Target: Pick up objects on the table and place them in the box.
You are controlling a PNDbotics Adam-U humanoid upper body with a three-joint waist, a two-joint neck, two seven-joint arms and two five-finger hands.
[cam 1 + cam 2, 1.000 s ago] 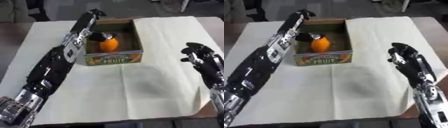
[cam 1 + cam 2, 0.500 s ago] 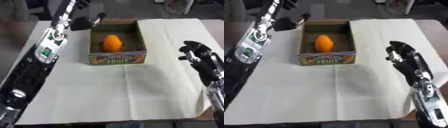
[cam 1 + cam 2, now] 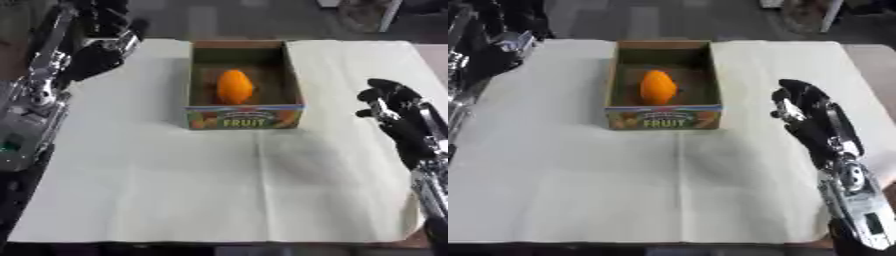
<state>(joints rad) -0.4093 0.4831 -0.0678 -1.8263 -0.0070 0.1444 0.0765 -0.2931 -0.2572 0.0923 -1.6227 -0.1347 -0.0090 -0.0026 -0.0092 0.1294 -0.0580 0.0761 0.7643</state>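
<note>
Pale tablecloth (image 3: 219, 190) bears box (image 3: 245, 117) labelled "FRUIT", orange fruit (image 3: 234, 86) inside.

Matt cardboard box (image 3: 245, 116); creased cloth (image 3: 219, 190); smooth orange fruit (image 3: 234, 86).

Box (image 3: 245, 116) sits upper centre on the table (image 3: 219, 190) — fruit (image 3: 234, 86) inside it, left hand (image 3: 98, 55) upper left, right hand (image 3: 391, 107) at right.
</note>
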